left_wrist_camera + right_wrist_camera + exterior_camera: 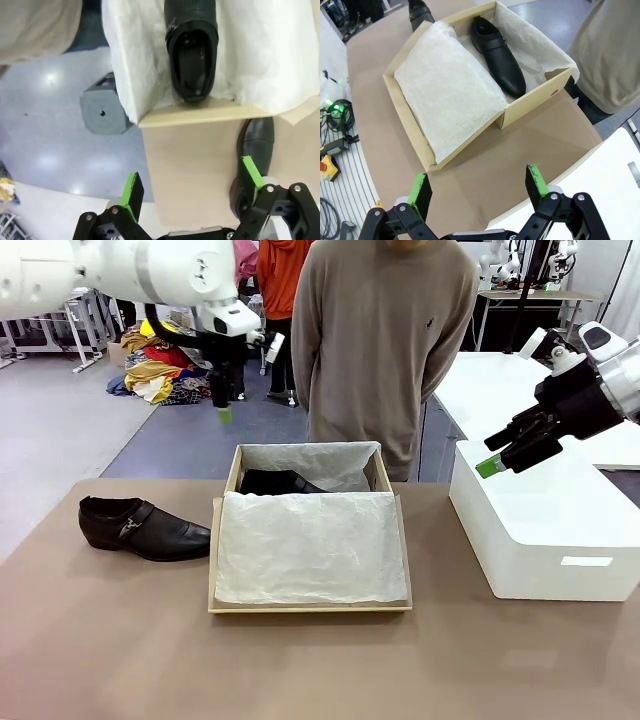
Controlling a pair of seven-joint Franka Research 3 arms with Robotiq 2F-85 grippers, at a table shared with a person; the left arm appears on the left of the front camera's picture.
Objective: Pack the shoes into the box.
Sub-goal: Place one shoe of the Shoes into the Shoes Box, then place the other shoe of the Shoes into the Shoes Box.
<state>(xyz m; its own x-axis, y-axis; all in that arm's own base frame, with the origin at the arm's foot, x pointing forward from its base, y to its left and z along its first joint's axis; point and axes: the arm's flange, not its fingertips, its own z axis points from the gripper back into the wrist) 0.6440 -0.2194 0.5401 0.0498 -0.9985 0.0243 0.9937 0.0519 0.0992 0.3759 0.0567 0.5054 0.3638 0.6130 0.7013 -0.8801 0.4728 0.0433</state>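
Observation:
One glossy black shoe [272, 482] lies inside the box [310, 608] along its far side, on white tissue paper; it also shows as the shoe in the box [192, 55] [498, 56]. The second shoe [140, 528] rests on the table left of the box, toe toward it, seen too as the second shoe [256, 145] [420, 9]. My left gripper [224, 412] [191, 180] hangs open and empty high above the box's far left corner [200, 114]. My right gripper [495, 455] [477, 182] is open and empty, raised over the white box, right of the shoebox [440, 152].
A large white block-shaped box [545, 530] [600, 175] stands on the table's right side. A person in a grey-brown sweater [385, 340] stands at the far edge, just behind the shoebox. A sheet of tissue paper [310, 545] covers the shoebox's near part.

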